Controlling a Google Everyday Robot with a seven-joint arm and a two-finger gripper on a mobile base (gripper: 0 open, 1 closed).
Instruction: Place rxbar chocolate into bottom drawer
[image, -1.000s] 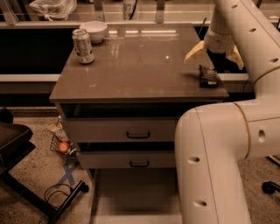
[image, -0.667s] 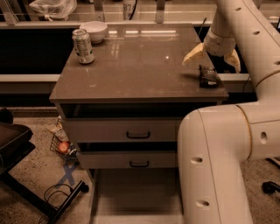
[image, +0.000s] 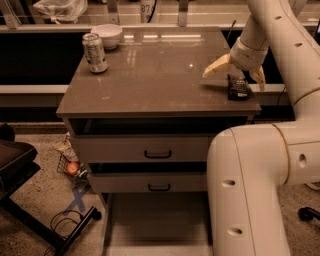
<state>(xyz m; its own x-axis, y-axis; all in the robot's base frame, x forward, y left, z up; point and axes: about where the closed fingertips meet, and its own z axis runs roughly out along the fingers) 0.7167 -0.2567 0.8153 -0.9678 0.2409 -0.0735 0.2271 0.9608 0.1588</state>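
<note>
The rxbar chocolate (image: 238, 87) is a small black bar lying flat near the front right corner of the cabinet top (image: 150, 70). My gripper (image: 237, 72) hangs just above it, open, with one pale finger (image: 216, 66) to the left of the bar and the other to its right. The bottom drawer (image: 155, 220) is pulled out at the foot of the cabinet and shows its pale floor. My white arm covers its right part.
A silver-green soda can (image: 94, 52) and a white bowl (image: 108, 35) stand at the back left of the top. Two upper drawers with black handles (image: 158, 154) are shut. A black chair base (image: 30, 200) and a wire basket (image: 70, 167) sit on the floor at left.
My gripper has moved a little forward and down, closer over the black bar. The bar, can and drawers have not moved.
</note>
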